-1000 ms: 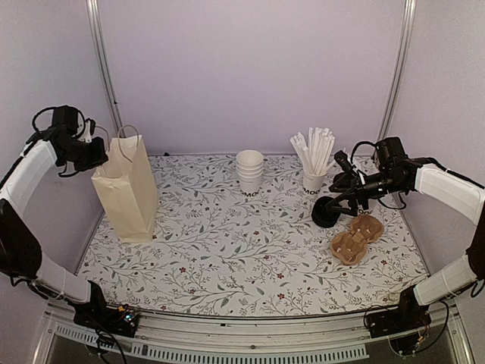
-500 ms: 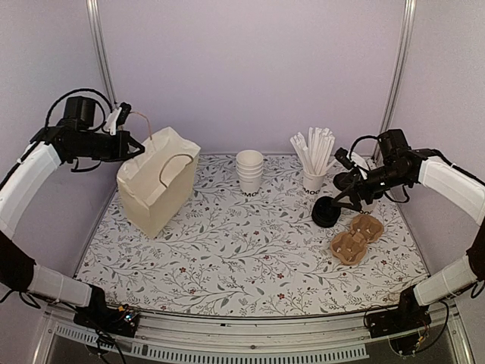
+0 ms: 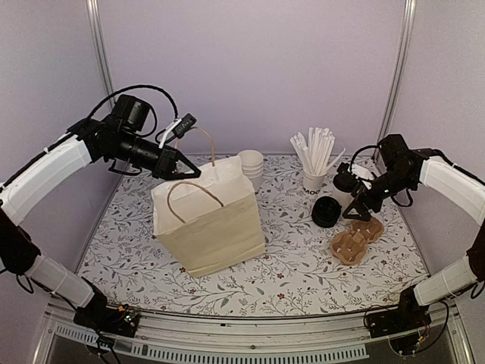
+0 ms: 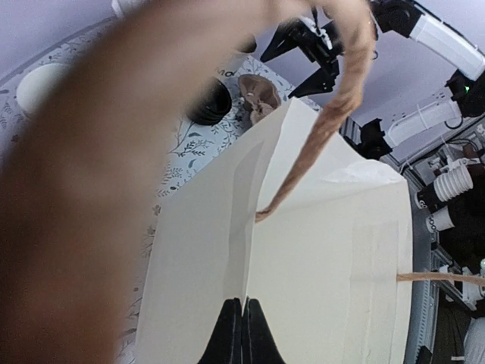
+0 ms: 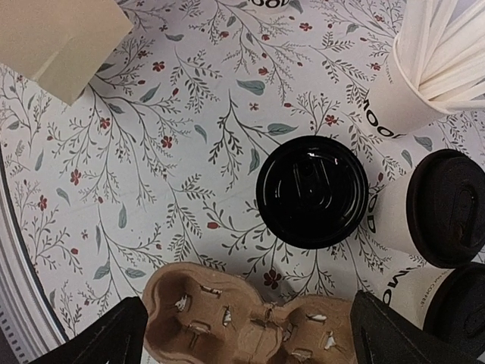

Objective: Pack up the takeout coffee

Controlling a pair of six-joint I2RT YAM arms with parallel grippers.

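**Top view.** The L claw (image 3: 184, 168) is pinching the top edge of the cream paper bag (image 3: 208, 224). In the L wrist view its fingers (image 4: 231, 337) are pressing together on the bag's top rim. 1 loop handle (image 3: 203, 140) is arching up beside the claw; the other is arching up from the bag's front rim. The bag is leaning, left of centre on the floral tabletop (image 3: 303, 265). Whether its base is touching cannot be told.

**R side.** The R claw (image 3: 362, 208) is hovering w/ fingers spread wide, gripping nothing, above the brown pulp cup carrier (image 5: 197, 311).

**R wrist view.** 2 lidded MOO cups (image 5: 445, 206) are standing side by side at the tabletop's R side, the 2nd nearer the camera's bottom corner. A loose black lid (image 5: 312, 189) is lying just L of them, between the carrier and the cup of straws (image 5: 394, 98). A stack of empty cups (image 3: 250, 168) is standing at the back, partly hidden behind the bag.
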